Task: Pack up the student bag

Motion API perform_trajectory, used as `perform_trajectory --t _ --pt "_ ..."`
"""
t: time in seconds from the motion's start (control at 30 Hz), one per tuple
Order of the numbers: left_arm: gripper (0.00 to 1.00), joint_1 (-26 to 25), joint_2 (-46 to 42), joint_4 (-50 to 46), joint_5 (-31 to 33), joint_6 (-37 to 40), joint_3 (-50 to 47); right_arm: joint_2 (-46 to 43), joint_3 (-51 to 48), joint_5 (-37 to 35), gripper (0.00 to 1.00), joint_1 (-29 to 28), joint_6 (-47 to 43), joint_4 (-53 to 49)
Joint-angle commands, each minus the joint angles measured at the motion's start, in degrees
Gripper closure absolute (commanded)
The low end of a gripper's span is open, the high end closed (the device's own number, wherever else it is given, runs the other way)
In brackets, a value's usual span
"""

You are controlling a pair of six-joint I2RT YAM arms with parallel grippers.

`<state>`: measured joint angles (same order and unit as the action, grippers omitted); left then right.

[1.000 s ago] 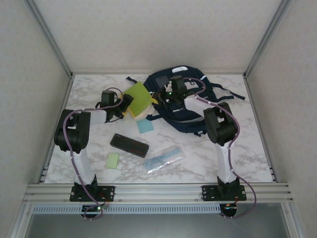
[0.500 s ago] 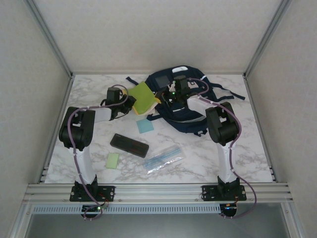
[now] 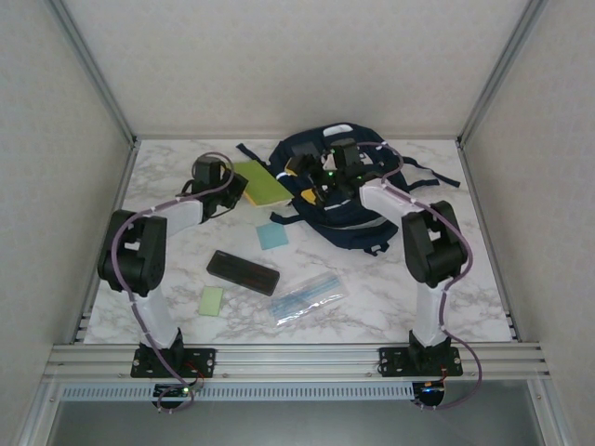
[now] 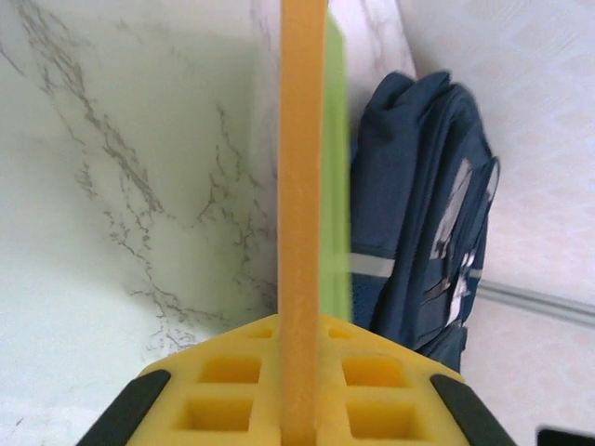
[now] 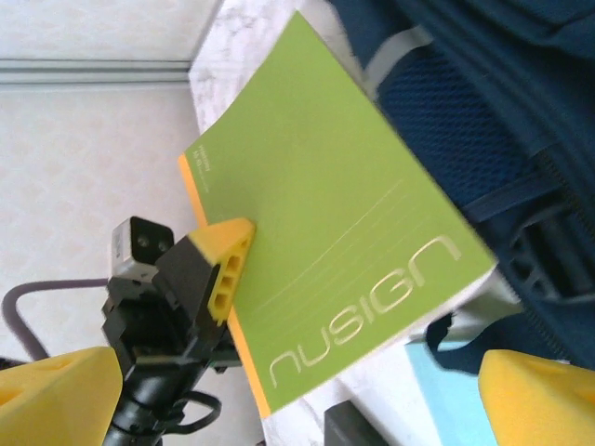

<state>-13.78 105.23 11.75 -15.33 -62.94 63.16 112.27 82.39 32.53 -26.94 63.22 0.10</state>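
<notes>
The student bag (image 3: 349,209), a dark navy backpack with white reflective stripes, was seen lying at the far middle of the marble-patterned desk (image 3: 465,279), its straps spread out to the right; the left hand (image 3: 236,186) was clamped on the orange-edged side of a green notebook (image 3: 262,183) marked "nusign"; the notebook was held just left of the bag, with one corner brought up to the bag's left side; whether the two touched could not be told; the right hand (image 3: 314,184) was poised over the left part of the bag, its yellow fingers (image 5: 56,395) spread wide and nothing gripped between them; nearer the arms, a light blue pad (image 3: 272,236), a black case (image 3: 243,272), a pale green pad (image 3: 212,300) and a clear pouch (image 3: 309,297) were laid apart from one another on the desk.
</notes>
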Motion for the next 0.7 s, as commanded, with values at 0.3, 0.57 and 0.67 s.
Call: perform_trajectory --t 0.3,0.57,0.67 --pt "1.0 -1.1 -11.2 3.7 10.8 -8.1 -0.5 -1.3 -6.7 -0.7 0.01 -11.1 19.3 22.3" --pt "1.0 -3.1 -17.8 3.5 12.2 -9.6 -5.6 4.2 -6.0 -4.1 0.22 -11.5 27.0 35.1" --pt "1.0 -3.9 -19.0 2.8 12.4 -9.7 -7.3 4.3 -6.3 -5.3 0.67 -11.4 27.7 36.4"
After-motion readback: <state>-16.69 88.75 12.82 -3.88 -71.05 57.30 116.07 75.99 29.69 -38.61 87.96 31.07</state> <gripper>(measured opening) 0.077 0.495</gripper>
